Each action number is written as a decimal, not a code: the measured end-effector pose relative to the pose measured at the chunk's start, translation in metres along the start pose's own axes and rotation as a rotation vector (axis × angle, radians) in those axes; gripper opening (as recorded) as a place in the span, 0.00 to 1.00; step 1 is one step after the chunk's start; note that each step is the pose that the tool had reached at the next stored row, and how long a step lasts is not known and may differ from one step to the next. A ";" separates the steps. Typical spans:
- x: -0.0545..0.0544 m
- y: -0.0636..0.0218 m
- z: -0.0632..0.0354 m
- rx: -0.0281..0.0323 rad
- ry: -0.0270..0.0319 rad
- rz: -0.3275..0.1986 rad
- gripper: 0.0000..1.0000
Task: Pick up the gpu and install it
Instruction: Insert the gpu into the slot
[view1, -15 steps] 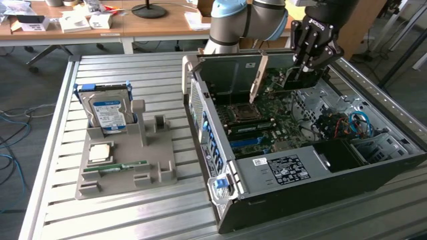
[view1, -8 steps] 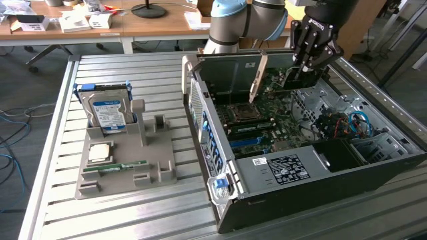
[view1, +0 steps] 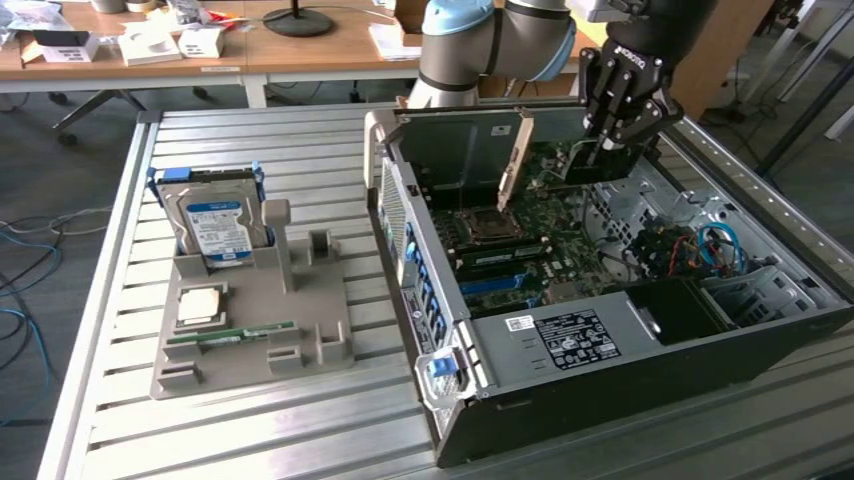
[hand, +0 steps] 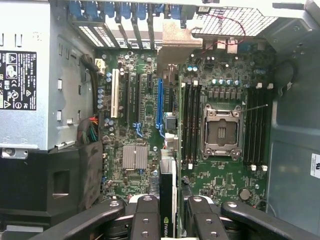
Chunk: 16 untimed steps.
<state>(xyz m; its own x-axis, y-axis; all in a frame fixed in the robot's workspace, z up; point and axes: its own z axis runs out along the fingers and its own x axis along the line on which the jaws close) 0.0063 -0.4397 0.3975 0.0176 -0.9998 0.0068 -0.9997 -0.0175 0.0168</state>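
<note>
The gpu (hand: 168, 195), standing on edge over the motherboard (hand: 135, 125), bears the green-and-white Nvidia eye mark. Just beside the motherboard, the power supply (hand: 30, 40) carries a black label (hand: 17, 80) with white warning triangles and pictograms, its print too small to read. Well apart from the motherboard, the hard drive (view1: 200, 195) has a blue-white label (view1: 220, 228), also illegible.

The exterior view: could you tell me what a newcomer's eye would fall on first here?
The open computer case dominates the exterior view's right, motherboard exposed. Above it the gripper clamps the gpu upright. On the exterior view's left, a blue-labelled hard drive stands in a grey holder.
</note>
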 end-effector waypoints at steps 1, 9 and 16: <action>0.000 0.0000 0.0000 0.0000 0.0000 0.000 0.26; 0.000 0.0023 0.0002 0.0005 -0.0002 0.000 0.26; 0.000 0.0065 0.0003 0.0007 -0.0001 0.000 0.26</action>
<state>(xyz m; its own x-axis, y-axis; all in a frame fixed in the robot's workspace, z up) -0.0002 -0.4397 0.3972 0.0175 -0.9998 0.0066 -0.9997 -0.0174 0.0160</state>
